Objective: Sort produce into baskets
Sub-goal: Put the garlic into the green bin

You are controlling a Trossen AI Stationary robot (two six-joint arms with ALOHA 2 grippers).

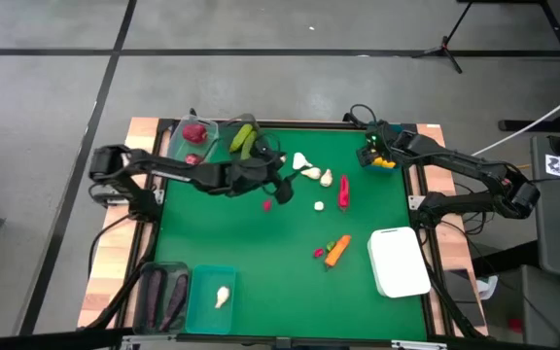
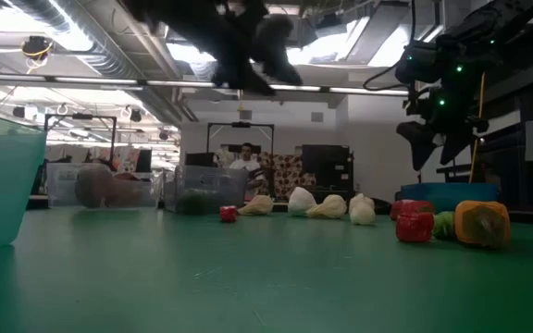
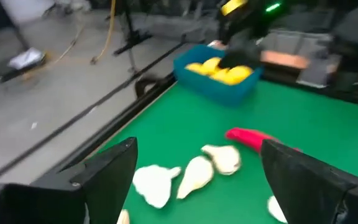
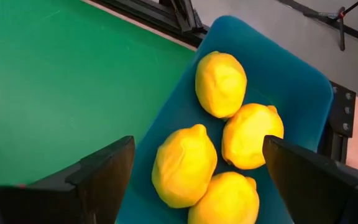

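Overhead, the right gripper (image 4: 191,180) hangs with its fingers spread apart and empty directly above the blue tub (image 4: 278,74) at the table's far right corner, where four yellow lemons (image 4: 220,84) lie packed together. Toward the middle, the left gripper (image 3: 194,180) is likewise wide apart and holds nothing, poised over a loose cluster of white garlic bulbs (image 3: 197,174) with a red pepper (image 3: 253,138) just beyond them. Farther out, an orange carrot (image 1: 336,251) lies near the white tray (image 1: 398,261), eggplants rest in the smoky tub (image 1: 161,290), and one garlic sits in the teal tub (image 1: 212,297).
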